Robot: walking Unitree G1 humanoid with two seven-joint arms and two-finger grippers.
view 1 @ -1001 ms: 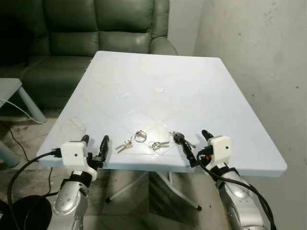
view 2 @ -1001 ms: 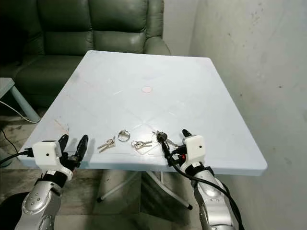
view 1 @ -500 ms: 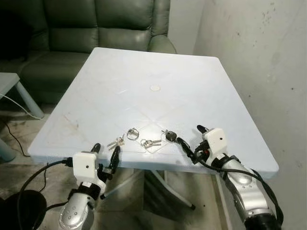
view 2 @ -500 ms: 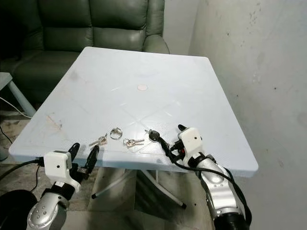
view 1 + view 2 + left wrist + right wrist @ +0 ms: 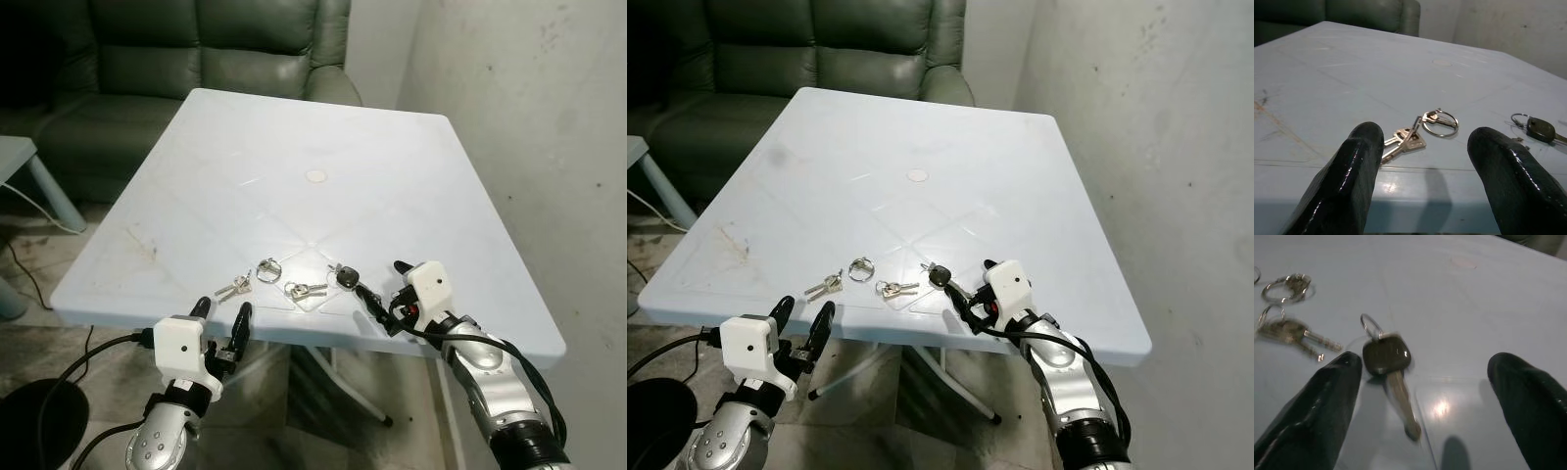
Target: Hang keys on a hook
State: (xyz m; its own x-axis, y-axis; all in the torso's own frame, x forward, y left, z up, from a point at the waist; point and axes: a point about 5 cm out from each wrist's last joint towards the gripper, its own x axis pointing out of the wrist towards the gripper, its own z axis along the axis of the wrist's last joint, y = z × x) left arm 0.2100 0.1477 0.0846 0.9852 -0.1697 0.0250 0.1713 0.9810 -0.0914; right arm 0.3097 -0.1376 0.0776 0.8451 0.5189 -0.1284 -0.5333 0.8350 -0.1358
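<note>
Since the earlier frame, the right gripper (image 5: 1425, 396) has been brought over the black-headed key (image 5: 1387, 356), fingers spread; the left gripper (image 5: 1430, 171) is held open at the table (image 5: 294, 147) edge.

Four key items lie flat near the bench's front edge, left to right: brass key pair (image 5: 233, 288), silver ring (image 5: 268, 270) with a key on it, small silver key bunch (image 5: 305, 290), black-headed key (image 5: 347, 279) on its own ring, all apart.
</note>
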